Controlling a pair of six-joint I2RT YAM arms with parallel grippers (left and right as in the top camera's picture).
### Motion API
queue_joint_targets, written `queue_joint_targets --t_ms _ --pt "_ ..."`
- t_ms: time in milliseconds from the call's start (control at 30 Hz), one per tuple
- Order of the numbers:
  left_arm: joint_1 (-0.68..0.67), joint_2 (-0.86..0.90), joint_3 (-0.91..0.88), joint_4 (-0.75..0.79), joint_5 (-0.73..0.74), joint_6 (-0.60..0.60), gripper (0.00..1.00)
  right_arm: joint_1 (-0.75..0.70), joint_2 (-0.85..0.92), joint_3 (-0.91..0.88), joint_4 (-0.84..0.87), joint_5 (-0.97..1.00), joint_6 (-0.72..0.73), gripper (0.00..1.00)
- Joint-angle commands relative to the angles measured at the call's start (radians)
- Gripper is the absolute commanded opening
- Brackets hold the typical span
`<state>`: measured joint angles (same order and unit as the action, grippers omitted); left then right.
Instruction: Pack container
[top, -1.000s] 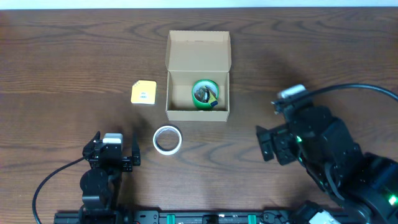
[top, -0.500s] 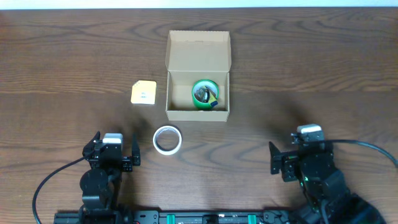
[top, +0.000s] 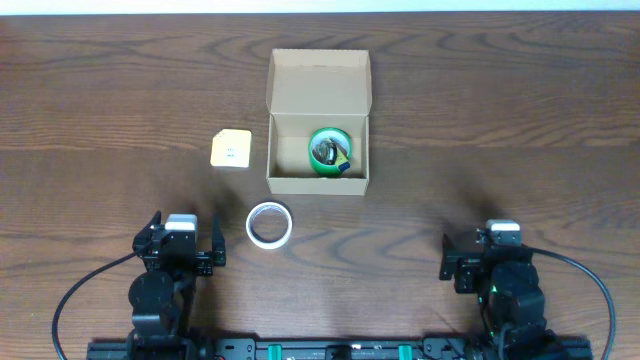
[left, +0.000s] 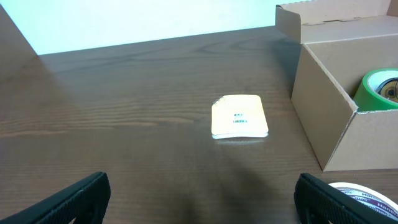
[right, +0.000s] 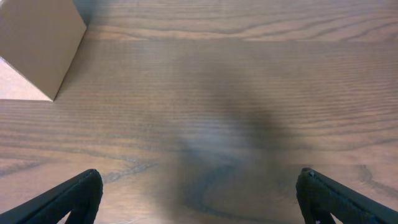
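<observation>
Currently the tan rectangular cardboard box (top: 317, 184) sits top-centre on the brown wooden table (top: 500, 100), flap lid open, round green tape roll (top: 328, 150) inside. Both left gripper (left: 202, 202) and right gripper (right: 199, 199) fingers spread wide, holding nothing, well apart from box.

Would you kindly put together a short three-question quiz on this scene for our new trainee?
1. True or false: the green roll lies inside the box.
2. How many rolls lie on the table outside the box? A: none. B: one. C: two.
3. Fill the gap: the left gripper and the right gripper are both ____.

Key: 1 true; 2 B, the white roll; 3 open.
</observation>
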<state>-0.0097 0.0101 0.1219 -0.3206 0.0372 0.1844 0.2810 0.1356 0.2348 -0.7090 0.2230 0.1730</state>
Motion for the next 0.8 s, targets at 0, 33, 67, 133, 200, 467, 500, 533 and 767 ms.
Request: queue_joint_targets --t_ms 0,33,67,133,200,467,500,533,767 --pt "-0.003 -0.006 -0.022 -0.011 -0.011 0.011 0.95 -0.019 -0.027 -0.031 0.003 -0.029 -0.025 0.99" --pt "-0.003 -0.006 -0.022 -0.011 -0.011 0.010 0.95 -0.019 -0.034 -0.041 0.003 -0.029 -0.025 0.99" --pt "-0.003 -0.006 -0.022 -0.011 -0.011 0.011 0.96 -0.019 -0.041 -0.052 0.003 -0.029 -0.025 0.99" --pt "-0.003 -0.006 -0.022 -0.011 -0.011 0.010 0.95 -0.019 -0.046 -0.068 0.003 -0.029 -0.025 0.99" --pt "-0.003 -0.006 -0.022 -0.011 -0.011 0.011 0.96 -0.019 -0.045 -0.070 -0.002 -0.033 -0.025 0.99" --pt "-0.003 -0.006 -0.022 -0.011 -0.011 0.010 0.95 -0.019 -0.045 -0.070 -0.005 -0.033 -0.025 0.99" --pt "-0.003 -0.006 -0.022 -0.011 -0.011 0.011 0.95 -0.019 -0.045 -0.070 -0.005 -0.033 -0.025 0.99" --pt "-0.003 -0.006 -0.022 -0.011 -0.011 0.011 0.95 -0.019 -0.045 -0.070 -0.005 -0.033 -0.025 0.99" --pt "-0.003 -0.006 -0.022 -0.011 -0.049 0.046 0.95 -0.019 -0.045 -0.070 -0.005 -0.033 -0.025 0.99"
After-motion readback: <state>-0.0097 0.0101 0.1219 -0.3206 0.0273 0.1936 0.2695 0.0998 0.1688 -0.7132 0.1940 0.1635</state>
